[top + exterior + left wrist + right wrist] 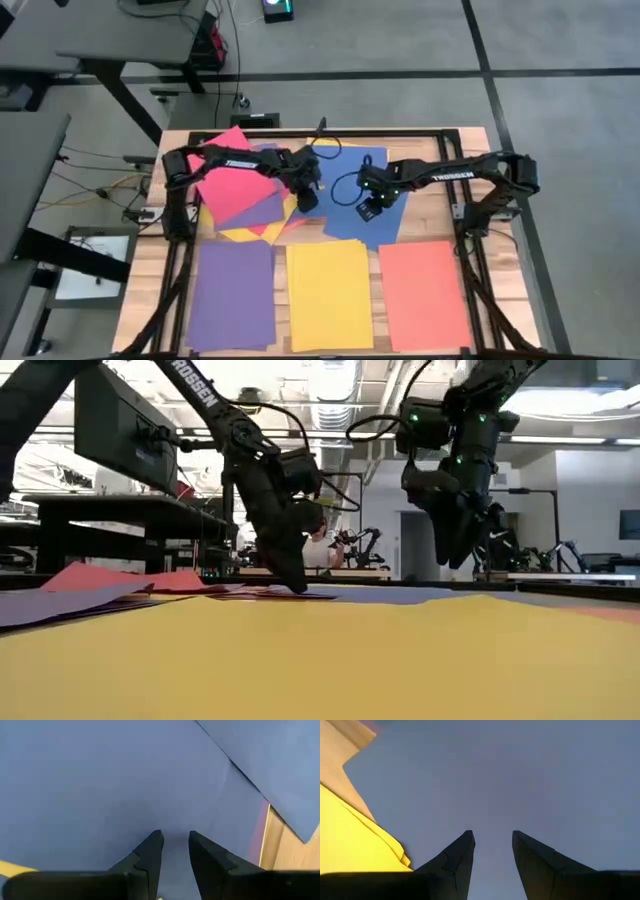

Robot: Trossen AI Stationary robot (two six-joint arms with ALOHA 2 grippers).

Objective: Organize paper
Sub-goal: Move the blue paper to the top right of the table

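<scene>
Pressing left pincer point(296, 586) onto blue paper point(352, 190)

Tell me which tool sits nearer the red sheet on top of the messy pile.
Left. The left tool is down on the paper beside the red sheet, near its edge. The right tool hangs above the blue sheets, farther off.

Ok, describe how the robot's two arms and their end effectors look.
Both arms are dark, jointed links with white TROSSEN lettering along them. The left end effector and right end effector each end in two dark, wedge-shaped fingers. Black cables loop by the wrists, and small green lights glow on the right arm.
</scene>
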